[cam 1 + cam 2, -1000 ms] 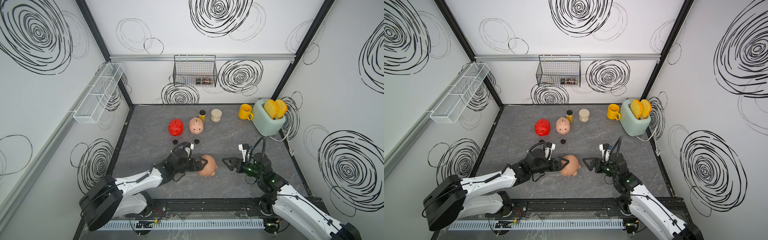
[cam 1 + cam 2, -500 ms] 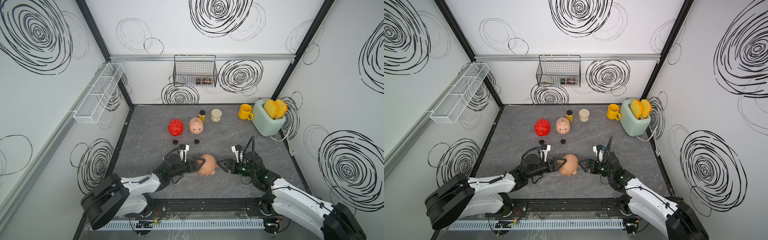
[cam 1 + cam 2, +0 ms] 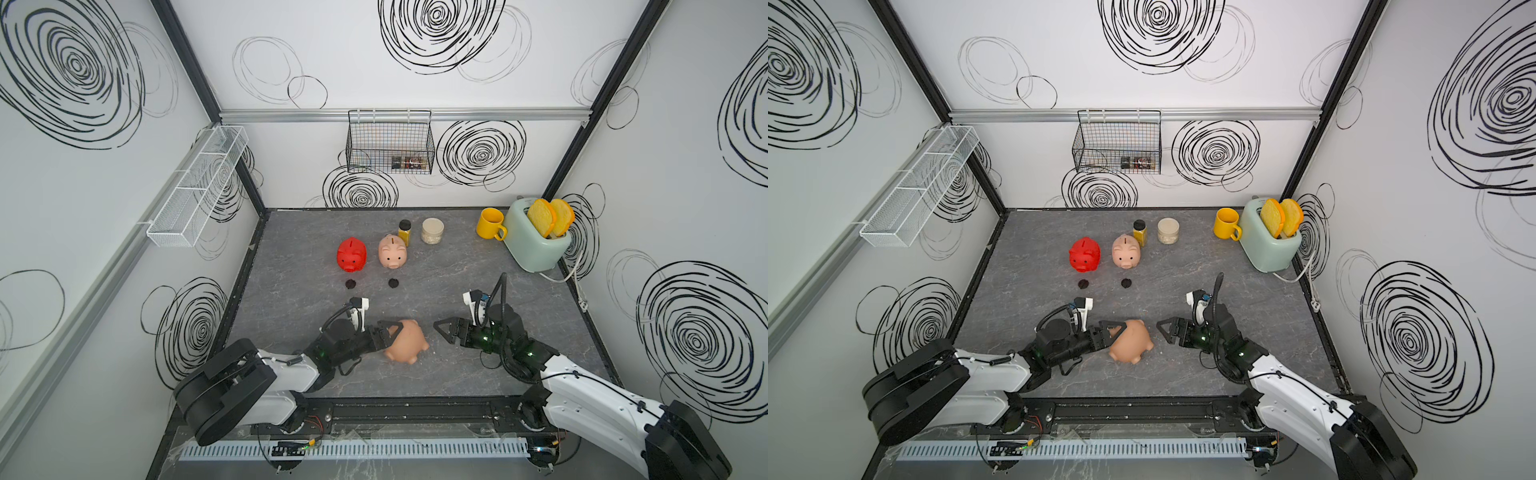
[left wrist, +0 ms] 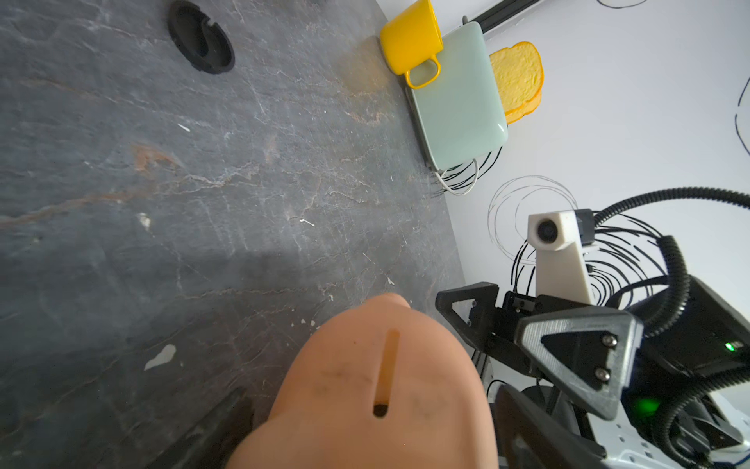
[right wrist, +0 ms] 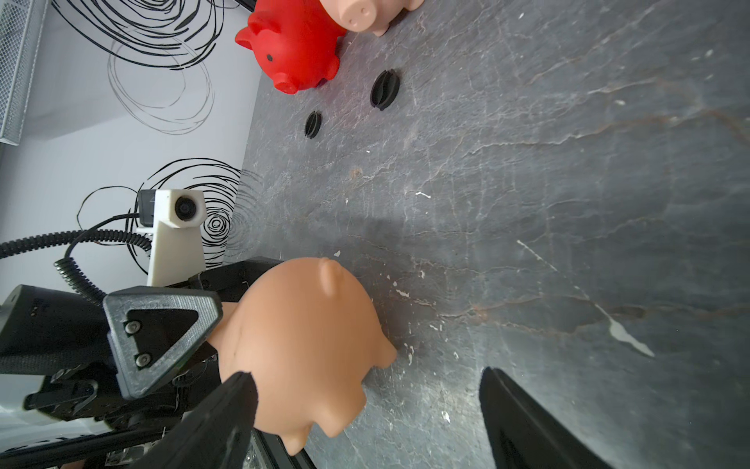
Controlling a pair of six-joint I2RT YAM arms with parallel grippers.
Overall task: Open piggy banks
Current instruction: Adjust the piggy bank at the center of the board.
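The peach pig [image 3: 405, 347] lies in the near middle of the table [image 3: 457, 282], tipped over, with its body running roughly left to right and its feet toward the near right. We cannot see its belly plug in any view. The left claw [image 3: 390, 338] comes from the left and straddles the pig at its left end, one finger on the far side and one on the near side. The right claw [image 3: 444, 332] is spread wide and hovers just to the right of the pig, apart from it and pointing at it, so this arm looks best placed to reach the belly. We think it must come in from the right and a little from the near side, where the table is bare. Far behind, the red pig [image 3: 351, 255] and the pink pig [image 3: 392, 251] stand upright, each with a loose black plug [image 3: 350, 284] in front of it, so we judge them already opened. The near edge of the table is close.
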